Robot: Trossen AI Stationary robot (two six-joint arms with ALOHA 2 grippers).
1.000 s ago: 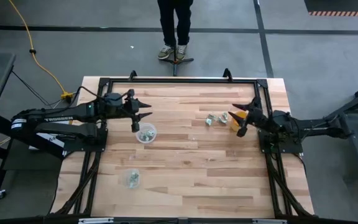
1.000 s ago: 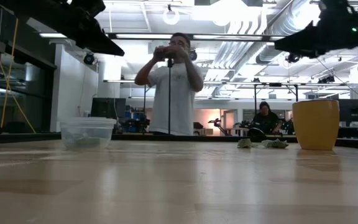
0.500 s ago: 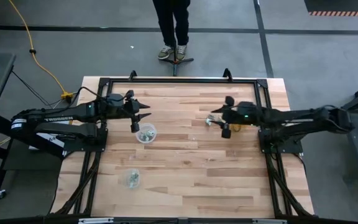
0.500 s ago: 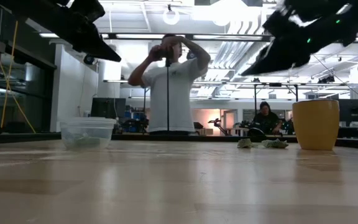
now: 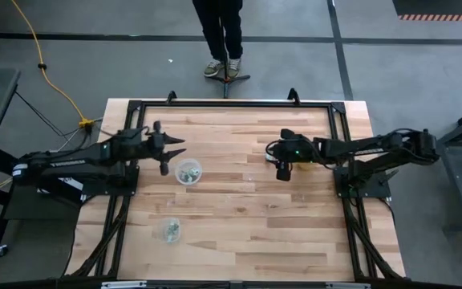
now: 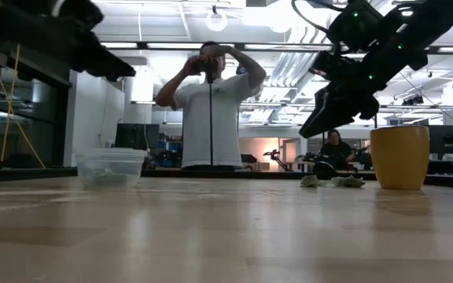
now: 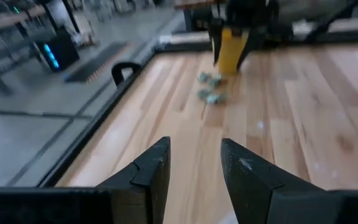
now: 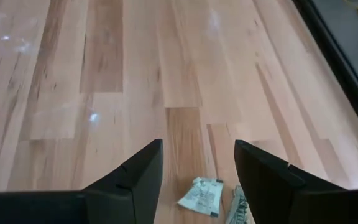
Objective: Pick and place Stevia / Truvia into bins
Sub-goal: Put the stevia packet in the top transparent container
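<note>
A few pale green-and-white Stevia packets [image 5: 269, 153] lie loose on the wooden table at the far right; they also show in the right wrist view [image 8: 201, 196] and in the low view [image 6: 333, 181]. My right gripper [image 5: 280, 160] is open, tipped downward above the packets and clear of them. A clear cup [image 5: 188, 172] with packets inside stands at the left centre. A second clear cup [image 5: 171, 230] with packets stands nearer the front edge. My left gripper [image 5: 176, 151] is open and empty, in the air just to the far left of the first cup.
A yellow cup [image 6: 399, 157] stands just right of the loose packets, mostly under my right arm in the high view. A black frame [image 5: 231, 103] runs along the table's far and side edges. A person [image 6: 211, 110] stands beyond the far edge.
My right gripper has swung from the table's right side toward the left, past the yellow cup, and has tipped downward and come lower over the loose packets. My left gripper has drawn back a little toward the table's left edge. The packets and cups have stayed in place.
</note>
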